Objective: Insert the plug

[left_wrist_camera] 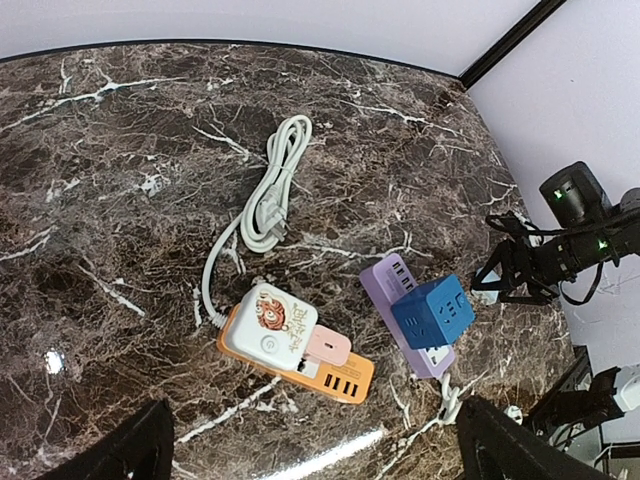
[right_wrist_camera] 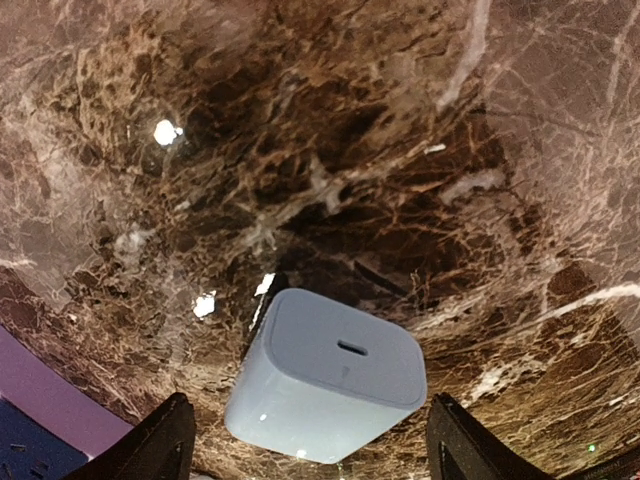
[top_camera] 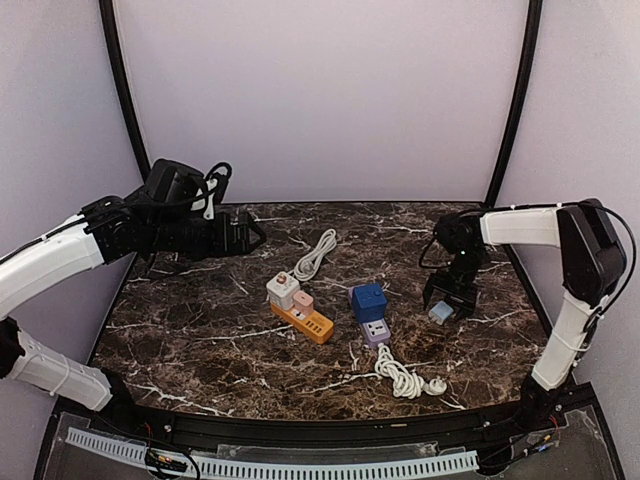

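**right gripper straddling the charger, left gripper wide open and empty**

your right gripper point(right_wrist_camera: 310, 432) is down over the pale blue usb-c charger block point(right_wrist_camera: 330, 375), with one jaw on each side of it. the block sits on the marble table point(right_wrist_camera: 300, 150) between the fingers point(right_wrist_camera: 160, 445), port face up toward the wrist camera. there's a clear gap between the block and the finger on the left of the wrist view. the other finger is right at the block's edge and i can't tell if it touches. so the jaws are apart, with no grip you can confirm.

the purple power strip point(top_camera: 377, 333) lies to that gripper's left, near but apart from it, and a blue cube adapter point(top_camera: 369, 299) is plugged into it. its white cord point(top_camera: 405, 378) lies bundled toward the near edge of the table.

further left of the tool is the orange power strip point(top_camera: 312, 324). it carries a white adapter point(top_camera: 282, 289) and a pink plug point(top_camera: 303, 302), side by side and touching. a coiled white cable point(top_camera: 315, 255) lies just beyond it.

your left gripper point(left_wrist_camera: 315, 420) hangs above the table's far-left area. its jaws are at full spread and hold nothing. both strips show in its wrist view, out in front of its fingers and well apart from them.
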Controlling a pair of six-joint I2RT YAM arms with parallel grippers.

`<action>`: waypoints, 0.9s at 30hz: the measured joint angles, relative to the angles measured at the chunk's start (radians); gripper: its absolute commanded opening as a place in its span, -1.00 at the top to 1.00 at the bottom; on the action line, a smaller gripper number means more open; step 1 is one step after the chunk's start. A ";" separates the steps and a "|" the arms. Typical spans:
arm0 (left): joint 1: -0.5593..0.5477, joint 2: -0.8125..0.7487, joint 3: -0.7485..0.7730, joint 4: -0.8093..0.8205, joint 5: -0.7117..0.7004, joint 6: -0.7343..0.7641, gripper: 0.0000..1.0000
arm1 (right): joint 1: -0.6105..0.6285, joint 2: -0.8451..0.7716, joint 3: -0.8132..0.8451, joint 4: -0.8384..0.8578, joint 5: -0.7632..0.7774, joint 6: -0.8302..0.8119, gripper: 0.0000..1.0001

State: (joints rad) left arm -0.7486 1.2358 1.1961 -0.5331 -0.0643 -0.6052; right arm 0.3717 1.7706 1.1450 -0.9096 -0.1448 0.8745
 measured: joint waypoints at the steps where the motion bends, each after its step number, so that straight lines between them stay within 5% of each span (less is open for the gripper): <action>1: 0.000 0.001 0.000 0.000 0.000 0.000 -0.99 | 0.000 0.005 0.000 0.003 -0.004 0.004 -0.48; 7: 0.000 0.010 0.000 0.000 0.000 0.003 -0.99 | 0.000 0.015 0.000 0.024 -0.012 0.028 -0.35; 27: 0.000 0.048 0.001 0.008 0.000 0.023 -0.99 | -0.023 0.053 0.010 0.022 0.064 0.050 -0.33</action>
State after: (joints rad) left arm -0.7486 1.2839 1.1973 -0.5247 -0.0639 -0.5823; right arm 0.3492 1.8240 1.1553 -0.8879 -0.0807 0.9245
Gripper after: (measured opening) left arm 0.996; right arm 0.666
